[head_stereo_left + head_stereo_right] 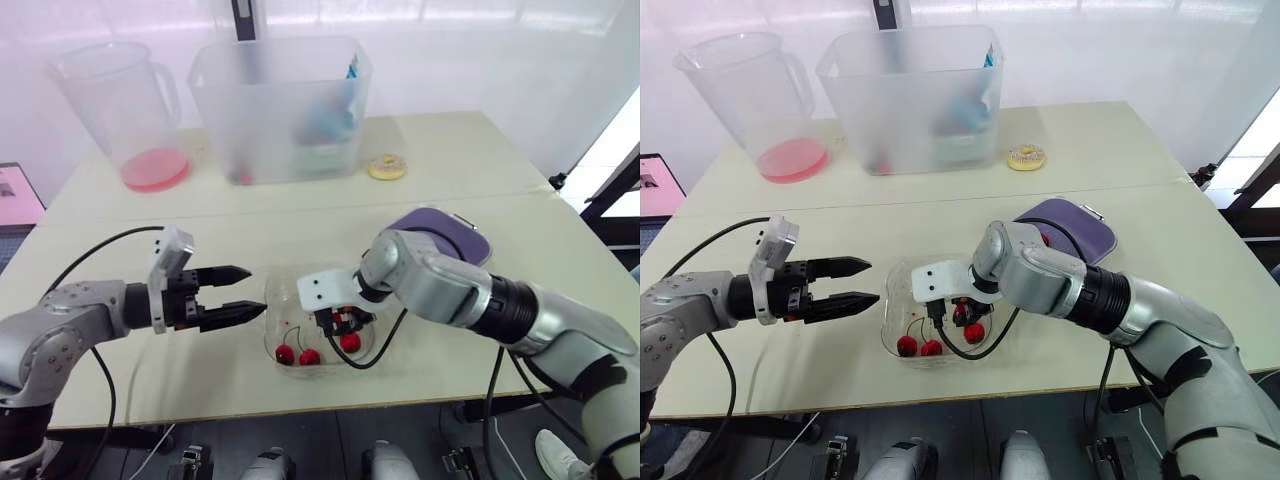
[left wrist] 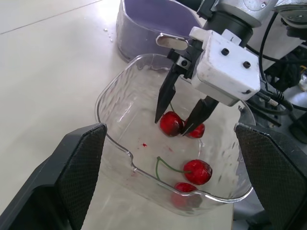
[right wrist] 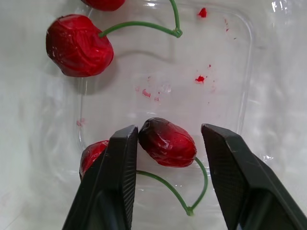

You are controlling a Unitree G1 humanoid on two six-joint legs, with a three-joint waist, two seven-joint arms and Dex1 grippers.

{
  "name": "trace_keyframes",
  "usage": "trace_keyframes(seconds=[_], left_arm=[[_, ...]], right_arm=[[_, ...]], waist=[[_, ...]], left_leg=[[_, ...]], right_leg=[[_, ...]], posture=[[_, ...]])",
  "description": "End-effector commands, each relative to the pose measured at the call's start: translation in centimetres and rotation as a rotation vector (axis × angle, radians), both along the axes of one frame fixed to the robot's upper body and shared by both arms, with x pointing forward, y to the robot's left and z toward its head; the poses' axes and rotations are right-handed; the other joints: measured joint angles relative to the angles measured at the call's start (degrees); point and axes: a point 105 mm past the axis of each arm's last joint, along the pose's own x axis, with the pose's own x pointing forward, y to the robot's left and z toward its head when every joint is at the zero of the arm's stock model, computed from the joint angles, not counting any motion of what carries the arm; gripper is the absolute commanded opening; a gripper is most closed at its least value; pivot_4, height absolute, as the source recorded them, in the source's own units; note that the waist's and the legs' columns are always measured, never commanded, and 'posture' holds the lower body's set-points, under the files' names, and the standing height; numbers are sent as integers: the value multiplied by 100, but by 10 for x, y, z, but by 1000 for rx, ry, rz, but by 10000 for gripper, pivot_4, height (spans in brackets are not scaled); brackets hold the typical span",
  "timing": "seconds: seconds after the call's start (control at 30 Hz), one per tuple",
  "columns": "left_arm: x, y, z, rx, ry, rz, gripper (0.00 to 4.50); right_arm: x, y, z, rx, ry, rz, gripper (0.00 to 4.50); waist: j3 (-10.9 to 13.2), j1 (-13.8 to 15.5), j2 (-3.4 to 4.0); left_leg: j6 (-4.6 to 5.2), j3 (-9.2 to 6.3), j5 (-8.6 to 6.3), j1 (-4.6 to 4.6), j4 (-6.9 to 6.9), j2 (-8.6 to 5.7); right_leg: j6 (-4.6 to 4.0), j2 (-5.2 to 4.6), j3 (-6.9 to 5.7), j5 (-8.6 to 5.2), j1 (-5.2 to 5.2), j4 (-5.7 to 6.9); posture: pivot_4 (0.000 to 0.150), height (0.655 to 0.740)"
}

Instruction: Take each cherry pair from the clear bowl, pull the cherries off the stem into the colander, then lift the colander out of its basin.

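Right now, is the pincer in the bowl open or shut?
Open. The right pincer has its fingers apart on either side of a cherry in the clear bowl.

Cream table before a bright white backdrop.
The table (image 1: 480, 160) is two pale cream tops butted together, with a thin seam (image 1: 300, 207) running side to side across the middle. Behind it the wall (image 1: 480, 50) is white, translucent-looking and evenly lit. Harder daylight (image 1: 622, 125) spills in at far right, above a black frame (image 1: 612, 200). Dark grey floor (image 1: 320, 432) shows below the near table edge.
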Motion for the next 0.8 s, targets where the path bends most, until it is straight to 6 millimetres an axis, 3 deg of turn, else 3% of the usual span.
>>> trace_keyframes(seconds=[0.03, 0.2, 0.53, 0.7, 0.8], left_arm=[[-2, -4, 9, 6, -55, -20, 45000], [-2, -5, 9, 4, -58, -18, 45000], [-1, -3, 7, -1, -55, 0, 45000], [-3, -1, 6, 0, -52, 8, 45000], [-3, -2, 6, -4, -52, 9, 45000]], right_arm=[[0, 3, 3, 0, -24, 21, 9204], [-1, 5, 3, 3, -32, 43, 9204], [4, 41, 19, -39, -196, 352, 9204], [7, 46, 23, -47, -228, 401, 9204], [11, 48, 28, -18, -252, 393, 18069]], waist=[[0, 0, 0], [0, 1, 0], [0, -40, 0], [0, -55, 0], [0, -69, 0]], left_leg=[[0, 0, 0, 0, 0, 0], [0, 0, 0, 0, 0, 0], [-1, -1, 1, 0, -2, 1], [-2, -3, 1, 0, -2, -1], [-2, -5, 1, 0, -1, 0]], right_leg=[[0, 0, 0, 0, 0, 0], [0, 0, 0, 0, 1, 0], [0, 2, 0, 0, -2, 1], [0, 1, -1, 0, 1, -1], [0, 2, -1, 0, 0, 0]], posture=[[1500, 7400], [1500, 7400], [1500, 7400], [1500, 7400], [1500, 7400]])
